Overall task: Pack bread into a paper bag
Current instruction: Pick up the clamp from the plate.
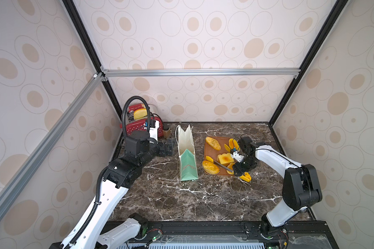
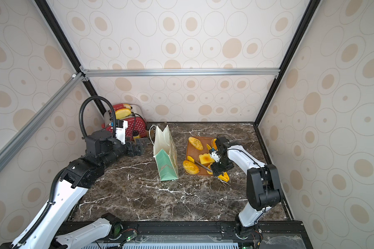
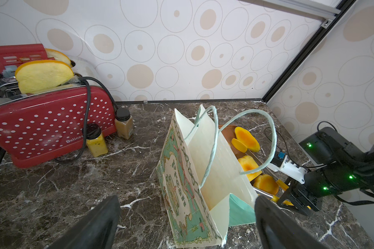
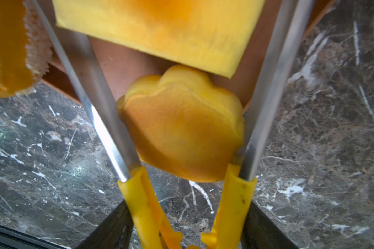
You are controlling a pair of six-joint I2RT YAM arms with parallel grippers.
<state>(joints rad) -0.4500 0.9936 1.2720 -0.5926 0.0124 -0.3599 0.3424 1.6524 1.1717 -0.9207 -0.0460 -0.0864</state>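
Glossy veined marble counter (image 1: 181, 204), matt paper bag (image 1: 187, 168), tongs (image 4: 99, 120) of shiny smooth metal with yellow plastic grips, bread (image 4: 181, 129) matt and spongy-looking.

One paper bag (image 1: 188, 168), one toaster (image 3: 48, 120), two jars (image 3: 96, 140), one tray (image 2: 192, 153), one pair of tongs (image 4: 97, 112) and seven pieces of bread (image 1: 213, 143) are sitting on the counter (image 1: 181, 200).

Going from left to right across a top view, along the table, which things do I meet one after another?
The red toaster → left pincer, open → paper bag → brown tray with the bread → right pincer, closed on the tongs.
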